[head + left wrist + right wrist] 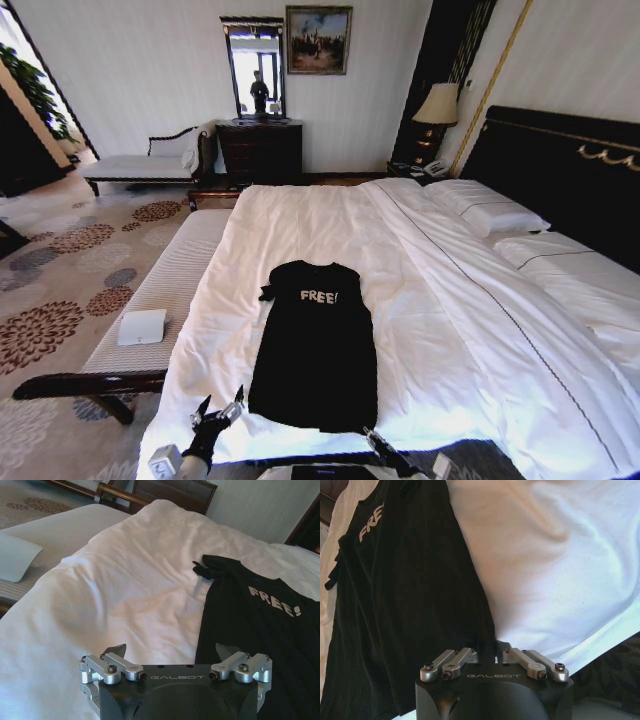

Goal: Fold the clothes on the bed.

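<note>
**Q:** How do the fingers stand, and why there?

**A:** The left gripper (171,651) has its two dark fingers spread wide apart, holding nothing. They hover low at the side of the large white-sheeted bed (420,260). One fingertip is over bare white duvet (125,595) and the other over the near edge of the black short-sleeved cotton T-shirt with white "FREE!" lettering (255,630). That placement suggests the arm is lined up with the shirt's lower left corner, ready to take the hem. The right gripper (490,647) is at the opposite lower corner, its fingers reaching onto the dark cloth. They are nearly shut; whether they have fully closed on the fabric, I cannot tell.

**Q:** And outward from the fingers, where does the garment lie?

**A:** It runs away from both grippers toward the wall with the dresser and mirror, laid flat and face up, with the hem nearest the fingers and the collar and lettering farthest. The sleeve on the left gripper's side is bunched rather than smoothed out. The sides already look drawn inward, giving a narrow, long shape.

**Q:** Why one gripper at each corner?

**A:** A judgement only: holding both hem corners lets the lower edge be lifted evenly and carried toward the collar. To the left gripper's outer side stands a white striped upholstered bench (170,285) carrying a small white pad (141,327), well apart from the shirt.
</note>
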